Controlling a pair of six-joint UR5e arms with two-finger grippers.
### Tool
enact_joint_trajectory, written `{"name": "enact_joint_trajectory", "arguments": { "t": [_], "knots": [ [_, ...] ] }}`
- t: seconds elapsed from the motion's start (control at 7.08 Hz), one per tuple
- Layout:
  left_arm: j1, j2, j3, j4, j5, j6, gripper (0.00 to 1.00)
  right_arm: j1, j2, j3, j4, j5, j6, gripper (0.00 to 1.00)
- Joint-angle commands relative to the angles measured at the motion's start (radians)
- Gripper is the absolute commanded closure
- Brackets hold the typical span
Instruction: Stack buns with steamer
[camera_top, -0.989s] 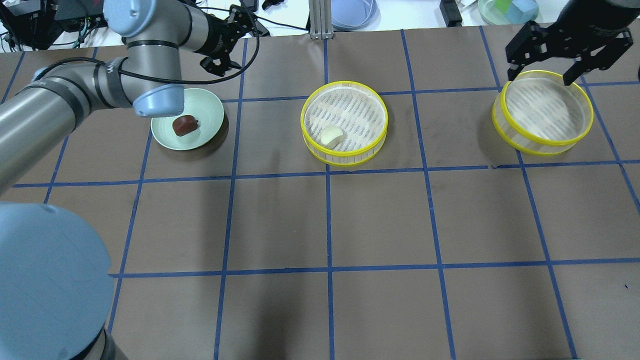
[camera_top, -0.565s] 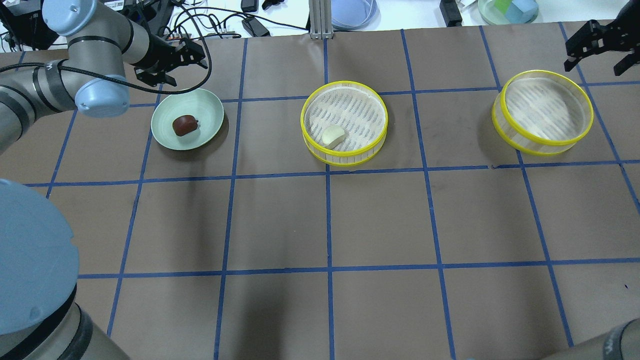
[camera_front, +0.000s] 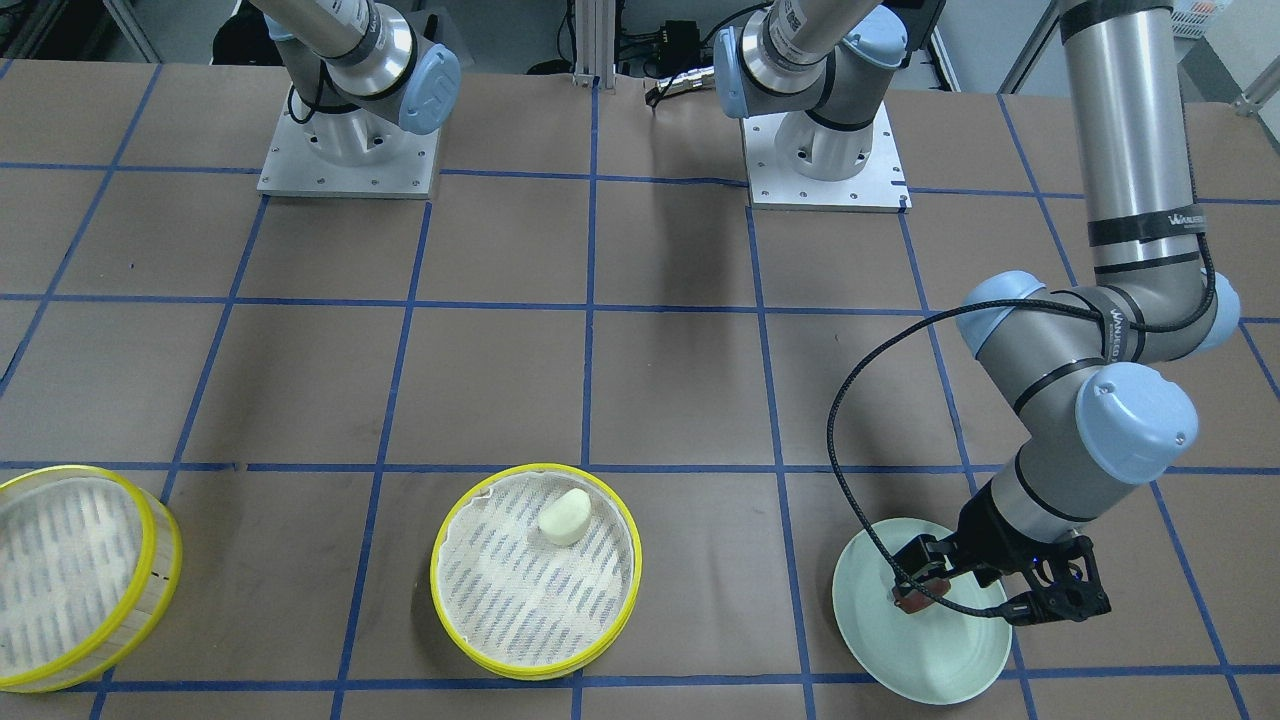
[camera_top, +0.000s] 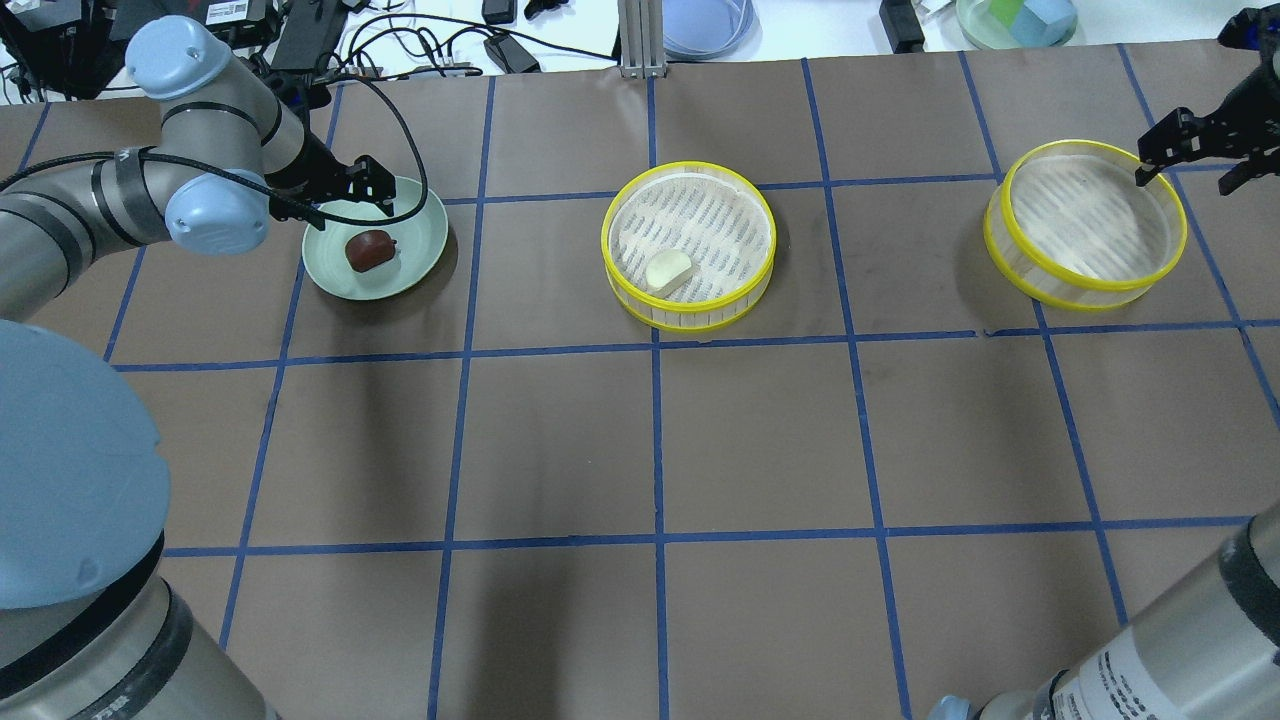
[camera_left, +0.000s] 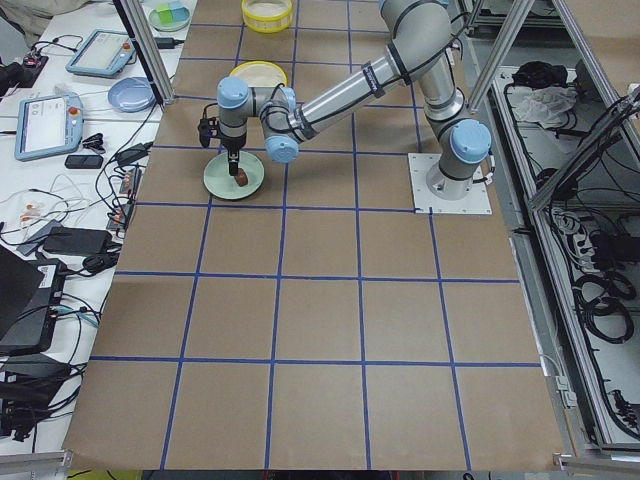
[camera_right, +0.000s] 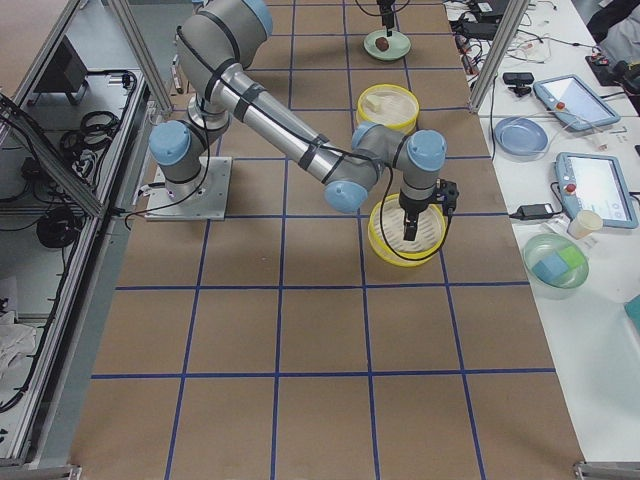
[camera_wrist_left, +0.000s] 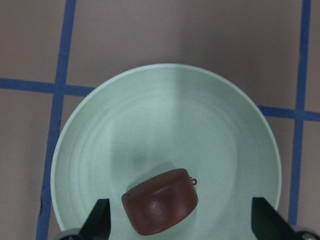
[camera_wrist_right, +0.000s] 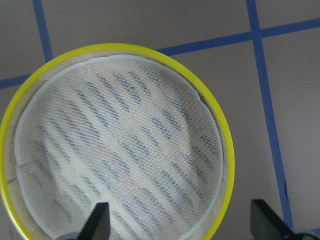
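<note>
Counted up, there are two yellow-rimmed steamer tiers, a middle tier and a right-hand tier, two small buns (one cream-white bun, one dark reddish-brown bun) and a single pale green plate.

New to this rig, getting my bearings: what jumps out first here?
A dark brown bun lies on a pale green plate at the robot's left, the open left gripper poised over it. A cream bun sits in the middle steamer tier; the open right gripper hovers over the empty tier at right.
</note>
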Motion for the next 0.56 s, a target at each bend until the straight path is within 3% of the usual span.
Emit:
{"name": "enact_joint_trajectory", "arguments": {
  "t": [0.0,0.14,0.28,0.42],
  "knots": [
    [0.002,-0.043,-0.01,-0.013,0.002,-0.019,0.0,-0.018,0.046,0.0,-0.048,-0.005,-0.098,0.01],
    [0.002,-0.057,-0.009,-0.012,0.001,-0.034,0.0,-0.024,0.064,0.0,-0.075,-0.005,-0.14,0.01],
    [0.002,-0.066,-0.004,-0.01,-0.001,-0.039,0.14,-0.033,0.067,0.0,-0.08,-0.006,-0.152,0.01],
    [0.002,-0.066,0.003,-0.009,0.001,-0.039,0.55,-0.042,0.079,0.0,-0.082,-0.003,-0.156,0.03]
  ]
}}
